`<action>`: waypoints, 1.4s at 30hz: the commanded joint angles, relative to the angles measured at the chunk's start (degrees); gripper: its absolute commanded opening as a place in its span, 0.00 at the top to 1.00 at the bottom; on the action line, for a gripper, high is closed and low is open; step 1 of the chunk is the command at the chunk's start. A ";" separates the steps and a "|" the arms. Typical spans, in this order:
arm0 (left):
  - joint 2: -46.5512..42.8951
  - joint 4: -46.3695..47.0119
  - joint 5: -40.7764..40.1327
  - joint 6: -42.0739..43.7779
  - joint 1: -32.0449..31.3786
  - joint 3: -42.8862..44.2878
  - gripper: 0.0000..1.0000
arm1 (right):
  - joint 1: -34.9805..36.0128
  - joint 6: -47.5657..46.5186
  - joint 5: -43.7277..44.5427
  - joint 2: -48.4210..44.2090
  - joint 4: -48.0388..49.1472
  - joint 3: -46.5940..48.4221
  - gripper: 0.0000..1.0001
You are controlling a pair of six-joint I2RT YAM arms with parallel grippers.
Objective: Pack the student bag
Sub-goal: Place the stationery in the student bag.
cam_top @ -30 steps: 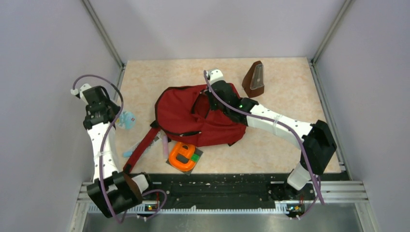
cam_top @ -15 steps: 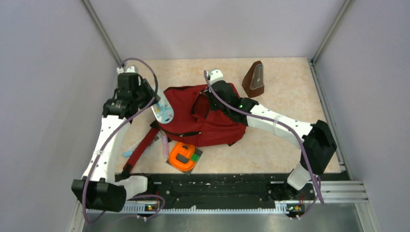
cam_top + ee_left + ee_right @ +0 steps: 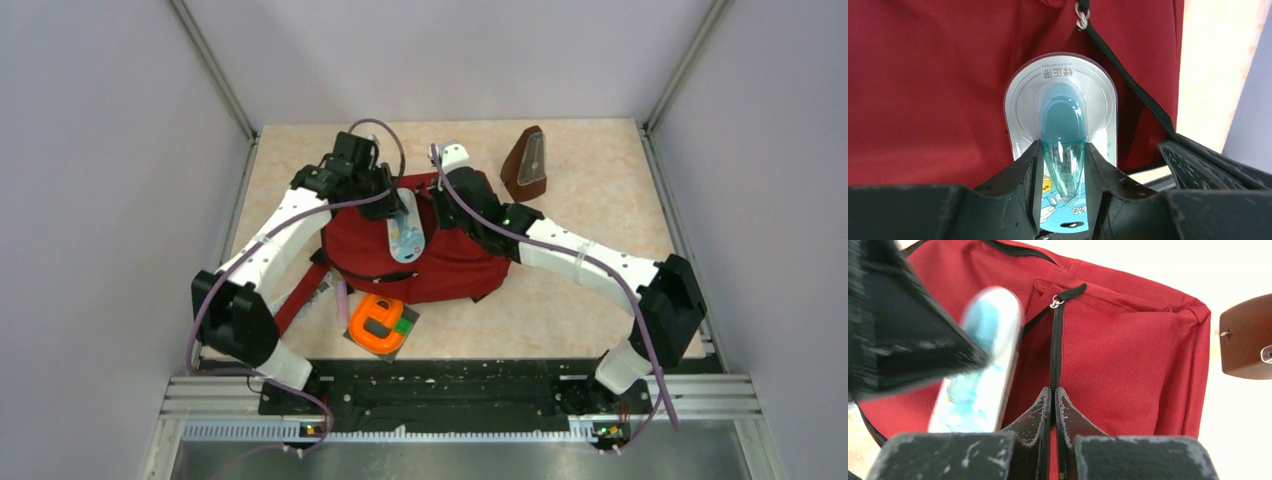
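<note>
The student bag, dark red with black zippers, lies in the middle of the table. My left gripper hangs over its upper middle, shut on a blister pack of teal correction tape. In the left wrist view the pack juts out from between the fingers over red fabric. My right gripper is at the bag's top, shut. Its jaws pinch the black zipper edge of the bag, and the pack shows blurred to their left.
A brown metronome stands at the back right, close to the bag's corner. An orange object on a dark card lies near the front edge. A pink pen and the bag's strap lie front left.
My left arm has swung from the table's left edge to above the bag, carrying the correction tape pack. The right gripper has stayed on the zipper edge.
</note>
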 commanded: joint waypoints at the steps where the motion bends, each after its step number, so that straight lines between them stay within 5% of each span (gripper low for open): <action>1: 4.11 3.17 7.88 -1.59 -1.36 2.79 1.00 | -0.28 1.01 0.74 -4.05 3.95 0.27 1.00; 10: 10.75 3.11 13.78 0.82 -1.54 2.52 1.00 | -0.32 1.07 0.55 -3.72 4.70 -0.15 1.00; 24: 11.71 26.19 -0.85 -8.91 -1.55 -0.17 1.00 | -0.36 2.25 -1.49 -4.89 2.57 -2.61 1.00; 37: 12.84 35.88 -0.66 -15.33 -4.74 -6.49 1.00 | -0.32 3.35 -0.91 -2.44 0.30 -2.39 1.00; 42: 6.02 32.57 -2.43 -8.84 -4.46 -9.98 0.51 | -0.51 3.60 0.35 -2.75 0.01 -2.57 1.00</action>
